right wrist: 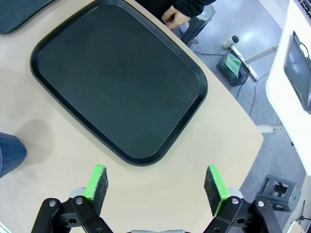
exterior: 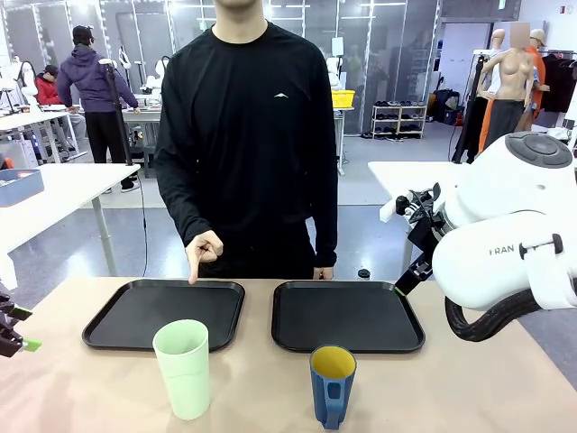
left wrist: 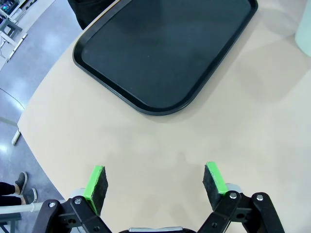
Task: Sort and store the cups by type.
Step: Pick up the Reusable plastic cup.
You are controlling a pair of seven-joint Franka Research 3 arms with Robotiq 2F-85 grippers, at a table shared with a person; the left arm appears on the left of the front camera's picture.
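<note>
Both cups are stood upright on the bench (exterior: 469,388), neither yet stored. The mint-green tumbler (exterior: 182,368) is set just in front of the left tray (exterior: 135,311), and the blue mug (exterior: 333,383) just in front of the right tray (exterior: 347,316), its handle turned towards the robot. The left tool (left wrist: 155,182) and the right tool (right wrist: 155,182) are held wide open and empty above the bench. A person's hand (exterior: 204,250) is pointed down at the left tray's far rim, possibly as a cue. A grasp is judged to come next: the tumbler should be approached from the side, gripped gently at mid-height, and lifted clear of the rim.
</note>
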